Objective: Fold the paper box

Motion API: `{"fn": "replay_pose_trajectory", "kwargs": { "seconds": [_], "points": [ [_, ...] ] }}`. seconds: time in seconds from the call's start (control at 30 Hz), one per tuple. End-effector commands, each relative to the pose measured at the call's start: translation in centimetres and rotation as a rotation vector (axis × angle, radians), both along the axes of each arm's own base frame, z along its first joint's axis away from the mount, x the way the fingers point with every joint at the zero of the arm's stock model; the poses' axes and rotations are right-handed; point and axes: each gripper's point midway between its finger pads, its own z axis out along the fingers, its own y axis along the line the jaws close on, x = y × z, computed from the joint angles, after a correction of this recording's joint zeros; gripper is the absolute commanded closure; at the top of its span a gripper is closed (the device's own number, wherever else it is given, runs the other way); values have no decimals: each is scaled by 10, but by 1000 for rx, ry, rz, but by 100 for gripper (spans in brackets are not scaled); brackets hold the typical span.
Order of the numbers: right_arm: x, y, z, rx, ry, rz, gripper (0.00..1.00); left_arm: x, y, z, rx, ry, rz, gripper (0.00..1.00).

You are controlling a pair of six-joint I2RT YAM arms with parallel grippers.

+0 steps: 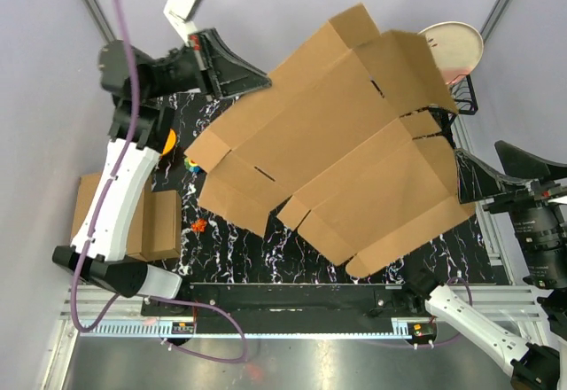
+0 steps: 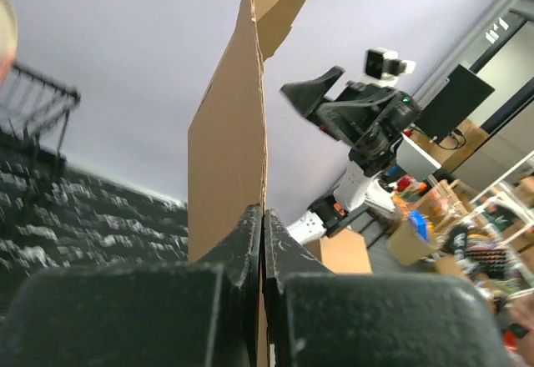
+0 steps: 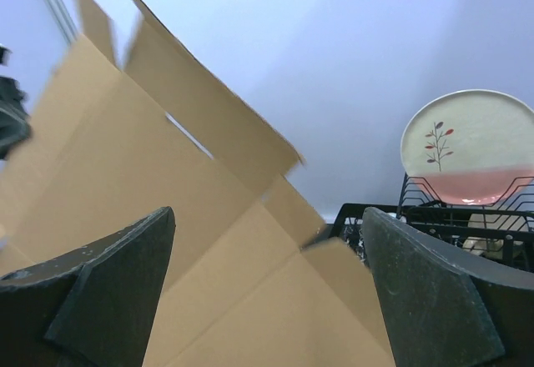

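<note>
**Paper box** (image 1: 345, 142): A flattened blank of plain brown corrugated board with matte faces, straight cut edges and short slots along its creases. It is held in the air above the desk (image 1: 230, 253), tilted, and hides most of the desk in the top view. Its far right corner overlaps the wire rack (image 1: 464, 96) in that view. In the left wrist view it stands edge-on as a thin vertical sheet (image 2: 229, 133).

**Desk:** A black mat with white marbling. Bare mat shows below the blank's near left flaps and along the near rail (image 1: 283, 306). The markings on the rail are too small to read.

**Left end effector** (image 1: 261, 80): Black, wedge-shaped fingers. They are clamped on the blank's far left edge, and the left wrist view (image 2: 264, 213) shows both fingers pressed against the board.

**Right end effector** (image 1: 465, 177): Positioned at the blank's right edge. In the right wrist view (image 3: 267, 217) its fingers are spread wide and the board fills the space ahead of them. Contact cannot be determined.

**Wire rack:** Black, at the far right corner.

**Plate** (image 3: 471, 146): Round and cream, with a pink band and a sprig motif. It stands upright in the rack.

**Small carton** (image 1: 151, 222): Brown, at the desk's left edge beside the left arm.
</note>
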Motion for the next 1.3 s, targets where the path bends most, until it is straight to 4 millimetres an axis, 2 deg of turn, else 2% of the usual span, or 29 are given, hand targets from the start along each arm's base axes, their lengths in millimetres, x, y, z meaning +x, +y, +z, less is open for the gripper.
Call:
{"fn": "replay_pose_trajectory", "kwargs": {
  "seconds": [0.0,0.13,0.23,0.33,0.37,0.4,0.47,0.5,0.57,0.6,0.63,0.67,0.7,0.73,0.77,0.8,0.83,0.87,0.9,0.93,0.97,1.0,1.03,1.07,1.1,1.13,1.17,1.23,1.27],
  "points": [
    [9,-4,-7,-61,24,-57,0,45,-17,-86,85,233,-21,100],
    [25,4,-24,-107,75,-75,0,95,-36,-186,202,409,-34,99],
    [37,15,-39,-127,113,-67,0,127,-41,-249,303,493,0,98],
    [47,27,-53,-136,148,-47,0,153,-46,-284,363,524,18,92],
    [49,32,-57,-140,155,-34,0,160,-47,-290,372,531,21,85],
    [52,35,-61,-143,164,-27,0,168,-47,-286,371,525,29,70],
    [59,43,-70,-156,189,-15,0,192,-42,-294,370,556,91,61],
    [61,46,-73,-157,196,-7,0,200,-39,-285,353,553,116,57],
    [69,57,-86,-173,227,12,0,216,-23,-266,314,515,212,38],
    [73,62,-90,-168,238,22,0,220,-17,-255,300,490,256,15],
    [80,69,-104,-182,269,28,0,221,-5,-235,279,447,312,1],
    [85,74,-112,-184,288,33,0,227,3,-227,271,431,385,1],
    [90,80,-117,-164,302,40,0,227,8,-225,274,418,427,1],
    [101,92,-139,-189,352,56,0,220,16,-210,268,388,479,1],
    [106,98,-148,-194,377,62,0,227,28,-214,282,408,609,1],
    [112,105,-157,-180,399,70,0,224,36,-241,320,463,679,1],
    [121,112,-179,-203,454,66,0,201,39,-227,303,439,744,1],
    [126,116,-188,-206,477,64,0,208,63,-241,311,463,960,1],
    [130,121,-197,-203,491,71,0,195,79,-290,374,552,1090,1],
    [134,126,-205,-212,508,76,0,161,77,-275,327,507,1165,1],
    [136,129,-208,-204,512,85,0,157,101,-277,267,493,1336,1],
    [138,132,-210,-202,508,88,0,131,108,-303,190,586,1338,1],
    [139,136,-211,-202,507,104,0,120,112,-314,121,638,1333,1],
    [140,138,-212,-202,507,107,0,113,107,-310,20,636,1270,1],
    [143,140,-212,-200,506,109,0,96,109,-337,-11,690,1252,1],
    [142,142,-211,-200,505,121,0,90,110,-342,-17,708,1259,1],
    [143,144,-211,-197,511,123,0,80,132,-377,109,774,1411,1],
    [143,147,-211,-190,511,141,0,68,133,-376,173,776,1478,1],
    [142,149,-213,-184,516,150,0,59,151,-387,227,783,1583,1]
  ]
}}
